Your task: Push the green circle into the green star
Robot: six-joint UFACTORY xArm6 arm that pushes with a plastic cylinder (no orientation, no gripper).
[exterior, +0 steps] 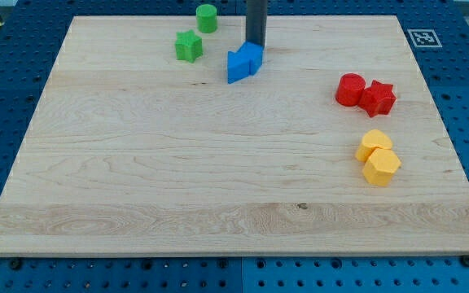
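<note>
The green circle [207, 17] sits near the view's top edge of the wooden board [177, 179]. The green star [189, 46] lies just below and to its left, a small gap apart. My tip [255, 45] comes down from the view's top, to the right of both green blocks. It stands right at the top edge of two blue blocks [243, 62] that touch each other.
A red circle [350, 89] and a red star [378, 98] touch each other at the view's right. Two yellow blocks [378, 156] sit together below them. Blue pegboard surrounds the board, with a marker tag [422, 37] at the top right.
</note>
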